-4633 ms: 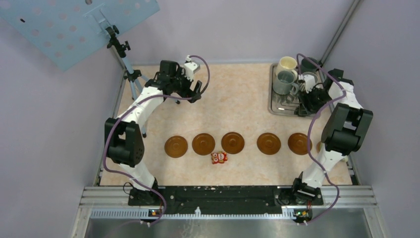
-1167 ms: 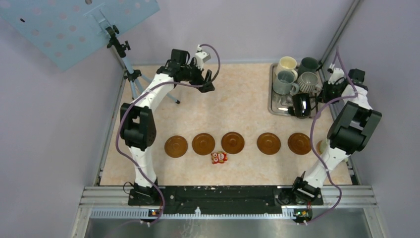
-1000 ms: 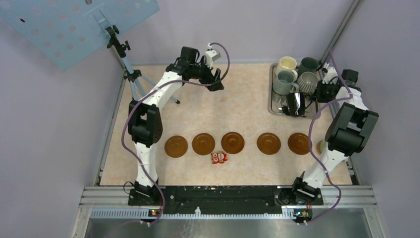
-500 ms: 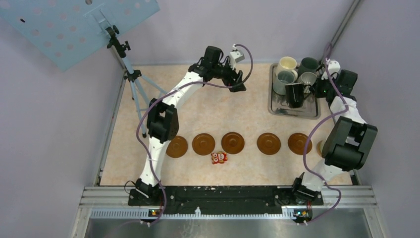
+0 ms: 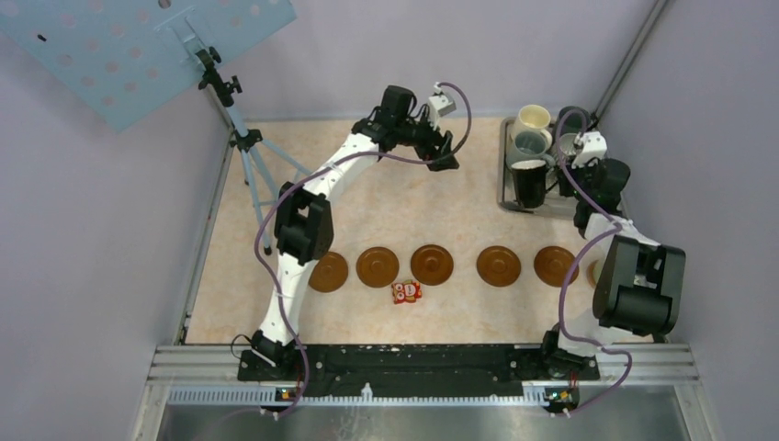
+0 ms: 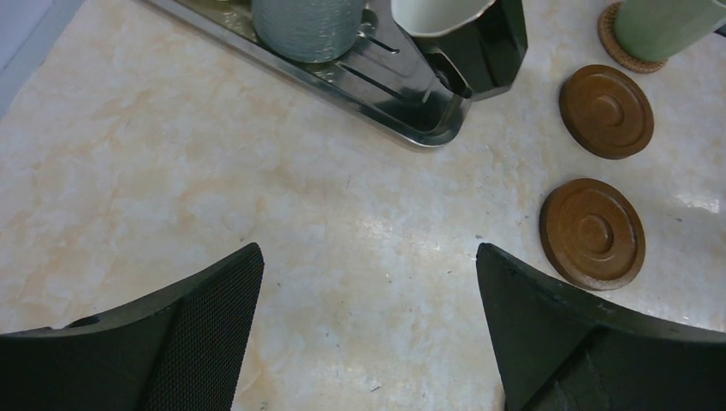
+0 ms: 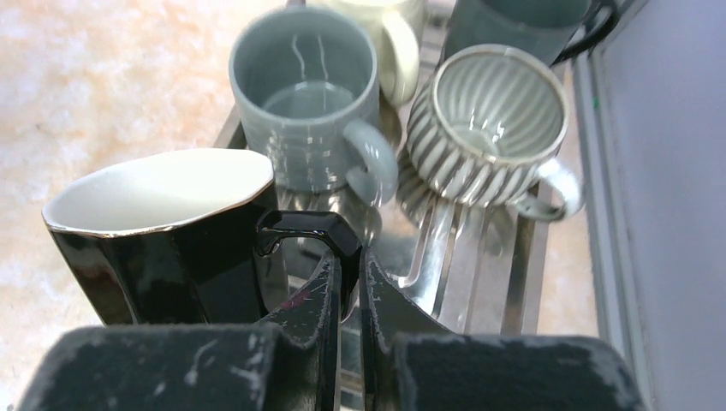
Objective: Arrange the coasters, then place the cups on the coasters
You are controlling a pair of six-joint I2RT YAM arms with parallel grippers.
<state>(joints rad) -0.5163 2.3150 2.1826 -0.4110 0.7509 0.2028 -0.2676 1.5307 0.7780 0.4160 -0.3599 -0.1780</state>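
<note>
A metal tray (image 5: pixel 547 206) sits far right and a red-and-white packet (image 5: pixel 406 292), maybe a sachet, nearer

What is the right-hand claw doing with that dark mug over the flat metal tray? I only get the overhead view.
Observer: In the right wrist view, the right gripper is shut on the angular handle of the glossy black mug, with a finger pinching it from each side.
Operator: Is anything inside the mugs behind it?
Observer: No. The blue-grey ceramic mug and the ribbed light grey mug both look empty.
Operator: Has any cup reached a coaster yet?
Observer: Yes. The left wrist view shows a pale green cup standing on a round brown coaster; it is mostly hidden in your view.
</note>
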